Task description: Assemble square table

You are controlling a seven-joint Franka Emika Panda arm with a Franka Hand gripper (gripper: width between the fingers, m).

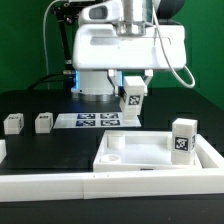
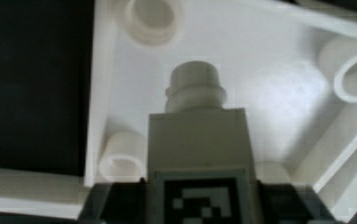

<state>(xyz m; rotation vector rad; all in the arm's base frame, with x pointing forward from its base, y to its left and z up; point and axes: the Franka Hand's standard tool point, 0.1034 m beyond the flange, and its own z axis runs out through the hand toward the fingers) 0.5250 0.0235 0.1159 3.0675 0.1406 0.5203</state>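
The gripper (image 1: 133, 88) was clamped on a held leg (image 1: 132, 100) of the square table, its jaws pressed against the leg's flanks and a tag face turned outward. In the exterior view this leg hung clear of any surface at about twelve o'clock of the slab (image 1: 150, 160), near its far rim. The slab lay rim-up toward five o'clock of that view. A second leg (image 1: 182, 140) stood upright at its three o'clock corner, and whether that one was seated could not be told. A third leg (image 1: 43, 122) and a fourth leg (image 1: 13, 123) lay on their sides on the black table toward nine o'clock, well apart from the slab and beside the marker board (image 1: 95, 119). In the wrist view the held leg's peg (image 2: 196, 85) pointed at bare slab floor, not over a round socket (image 2: 152, 18). To do this step well, the arm should probably slide sideways until the peg centred on a free socket. It should then keep the leg plumb, descend slowly, and begin turning only once the peg had entered. A tilted entry would risk jamming the peg or shoving the slab.
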